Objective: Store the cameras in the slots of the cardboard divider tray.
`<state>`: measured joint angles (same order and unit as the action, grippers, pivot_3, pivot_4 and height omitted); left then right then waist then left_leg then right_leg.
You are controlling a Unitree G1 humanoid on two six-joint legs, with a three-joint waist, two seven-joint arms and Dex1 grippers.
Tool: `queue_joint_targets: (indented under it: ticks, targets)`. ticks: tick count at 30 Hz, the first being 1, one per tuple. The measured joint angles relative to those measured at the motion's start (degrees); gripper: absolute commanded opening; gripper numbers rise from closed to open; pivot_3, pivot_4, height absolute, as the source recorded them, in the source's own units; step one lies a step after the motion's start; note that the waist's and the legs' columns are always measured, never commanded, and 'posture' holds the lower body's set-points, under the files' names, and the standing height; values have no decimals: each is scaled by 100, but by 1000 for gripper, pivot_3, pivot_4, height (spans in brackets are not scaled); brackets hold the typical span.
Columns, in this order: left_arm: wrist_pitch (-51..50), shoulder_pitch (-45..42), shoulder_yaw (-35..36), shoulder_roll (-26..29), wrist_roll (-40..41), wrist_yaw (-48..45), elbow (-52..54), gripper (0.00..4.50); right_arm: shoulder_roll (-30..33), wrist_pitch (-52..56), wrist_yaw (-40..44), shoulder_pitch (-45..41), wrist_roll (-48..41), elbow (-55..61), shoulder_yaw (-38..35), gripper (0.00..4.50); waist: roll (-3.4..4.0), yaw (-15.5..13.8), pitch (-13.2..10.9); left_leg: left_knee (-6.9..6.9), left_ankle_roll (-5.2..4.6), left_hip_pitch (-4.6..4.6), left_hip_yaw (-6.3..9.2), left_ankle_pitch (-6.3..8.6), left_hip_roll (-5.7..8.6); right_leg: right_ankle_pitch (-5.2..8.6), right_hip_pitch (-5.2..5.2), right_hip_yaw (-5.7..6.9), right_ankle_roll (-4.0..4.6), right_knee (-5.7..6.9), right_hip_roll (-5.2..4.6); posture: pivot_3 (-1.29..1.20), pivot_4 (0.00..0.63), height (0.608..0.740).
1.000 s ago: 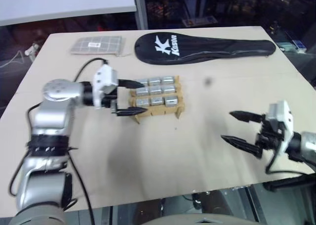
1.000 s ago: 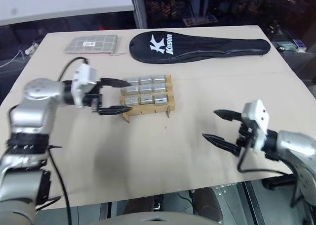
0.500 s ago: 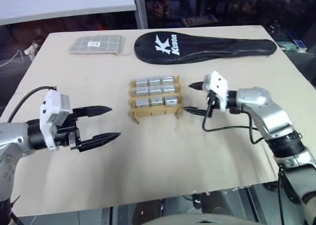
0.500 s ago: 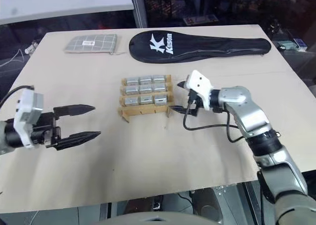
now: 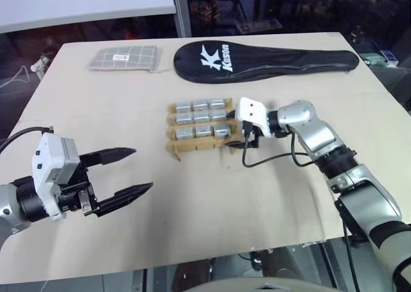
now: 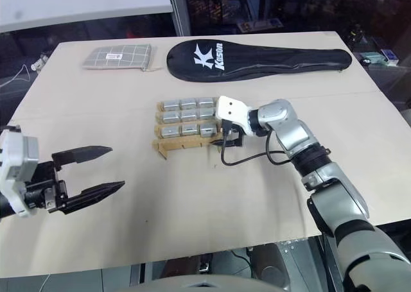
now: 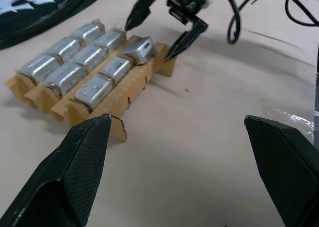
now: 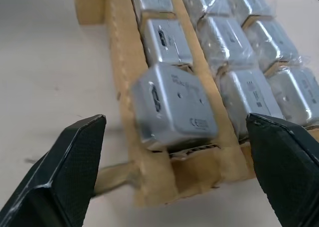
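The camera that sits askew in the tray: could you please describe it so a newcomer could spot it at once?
Find the cardboard divider tray mid-table, below the black racket cover. At its corner nearest the right gripper sits one camera; unlike its eight flush neighbours, it is tilted and sticks up.

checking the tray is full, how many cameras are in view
9, all in the cardboard divider tray: three rows of three cameras. The near-row camera by the right claw sits tilted, not fully down.

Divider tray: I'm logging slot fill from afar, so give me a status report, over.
Left gripper open, off the tray. Right gripper open at the divider tray, near corner. All nine slots hold cameras; corner camera sits tilted, proud. Nothing in the way.
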<state>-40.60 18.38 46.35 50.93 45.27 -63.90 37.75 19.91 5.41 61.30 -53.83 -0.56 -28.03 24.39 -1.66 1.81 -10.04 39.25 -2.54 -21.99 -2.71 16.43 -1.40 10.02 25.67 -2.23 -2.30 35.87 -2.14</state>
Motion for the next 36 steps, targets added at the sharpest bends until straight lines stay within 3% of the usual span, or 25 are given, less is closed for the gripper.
queue_joint_targets:
  ticks: [11,15,21,22,31,33,34,35,36]
  targets:
    - [74,198,48,-32,91,161,128,4418,-283,-594,-34,-173,465,-615,-20,4500,0,63,0,-2,1,5,5,0,0,0,0,-4,1,1,1,0,150,740]
    - [119,170,34,-4,100,174,128,4500,-392,-485,82,-233,440,-706,-64,3285,2,78,-1,-4,1,9,7,-1,0,0,-1,-8,1,3,3,0,150,740]
    - [179,152,8,20,98,199,106,4500,-451,-475,229,-277,387,-728,-103,943,2,80,0,-5,1,14,9,-1,-1,-1,-2,-11,1,4,4,0,150,740]
    - [193,151,8,21,98,202,105,4500,-451,-458,233,-277,379,-728,-116,819,2,79,0,-4,2,14,8,-1,-1,-1,-2,-11,2,4,4,0,150,740]
    - [229,155,-14,56,98,230,75,4500,-457,-376,346,-277,318,-721,-195,813,5,74,-2,-6,3,11,8,-2,-2,-2,-1,-9,3,4,4,0,150,740]
    - [234,155,-14,66,97,229,49,4500,-433,-410,449,-275,320,-699,-194,1857,6,73,-3,-7,3,9,7,-2,-1,-2,0,-9,3,3,4,0,150,740]
    - [235,155,-14,67,96,229,40,4500,-408,-425,505,-275,314,-669,-194,1993,7,72,-3,-8,4,8,7,-2,-2,-2,1,-8,3,2,4,0,150,740]
    - [237,153,-15,73,96,229,28,4500,-392,-423,525,-275,309,-659,-203,2590,7,70,-3,-9,4,7,7,-1,-2,-2,1,-7,3,0,4,0,150,740]
    - [238,149,-21,79,95,230,17,4500,-397,-409,520,-274,300,-655,-236,2590,7,70,-3,-10,4,6,6,-2,-2,-2,2,-7,3,-1,4,0,150,740]
